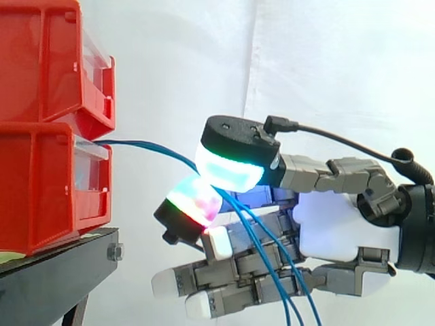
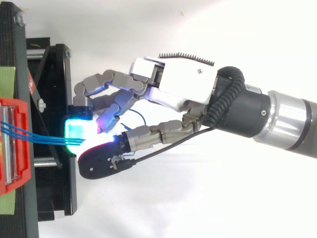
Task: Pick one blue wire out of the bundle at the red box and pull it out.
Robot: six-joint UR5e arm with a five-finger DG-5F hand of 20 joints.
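Note:
Blue wires (image 1: 146, 145) run out of the front of the lower red box (image 1: 41, 183) as a thin bundle and reach my hand (image 1: 346, 231). Seen from above, three blue wires (image 2: 44, 138) leave the red box (image 2: 15, 183) side by side. My hand (image 2: 183, 84) is just right of the box. A thumb pad (image 1: 231, 166) glowing green and cyan and a finger pad (image 1: 194, 200) glowing red and green close on the wires between them. Past the pinch the wires hang down across the other fingers. I cannot tell how many wires sit in the pinch.
A second red bin (image 1: 47, 61) is stacked on the lower one. Both rest on a black stand (image 1: 54, 272) whose frame (image 2: 59, 74) ends short of my fingertips. A white curtain hangs behind.

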